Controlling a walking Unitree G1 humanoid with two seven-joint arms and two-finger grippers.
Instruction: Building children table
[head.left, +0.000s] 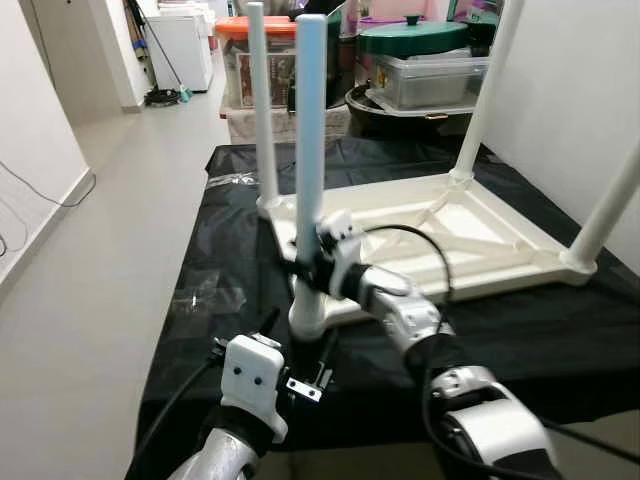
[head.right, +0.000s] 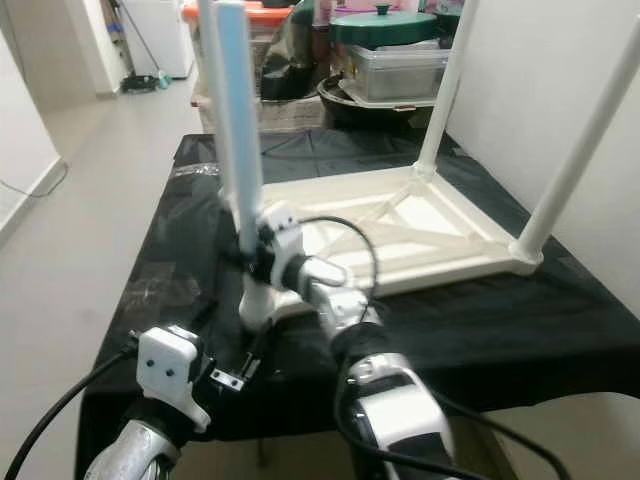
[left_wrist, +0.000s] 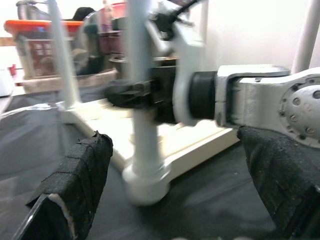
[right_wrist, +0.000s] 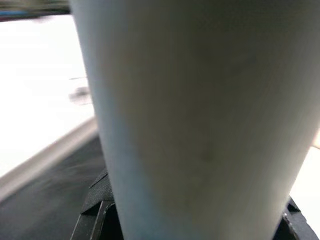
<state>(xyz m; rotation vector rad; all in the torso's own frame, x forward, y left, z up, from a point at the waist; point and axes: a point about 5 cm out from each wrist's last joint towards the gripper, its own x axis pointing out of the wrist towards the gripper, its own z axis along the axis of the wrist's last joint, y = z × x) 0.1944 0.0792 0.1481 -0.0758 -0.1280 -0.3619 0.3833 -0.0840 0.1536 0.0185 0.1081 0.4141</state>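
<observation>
your right claw (head.left: 308, 262) is pinching the near leg (head.left: 309, 150), which stands in the corner of the upside-down table (head.left: 480, 235). your left claw (left_wrist: 170, 185) waits spread. tug sideways and the leg could tip out.

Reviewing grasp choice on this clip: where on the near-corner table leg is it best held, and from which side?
Low on the shaft, just above the socket, coming in sideways from the robot's side. The near leg stands upright in the corner of the upturned table, a smooth round tube, so fingers can close across it. The right gripper is shut on it there; the left gripper waits open nearby.
</observation>
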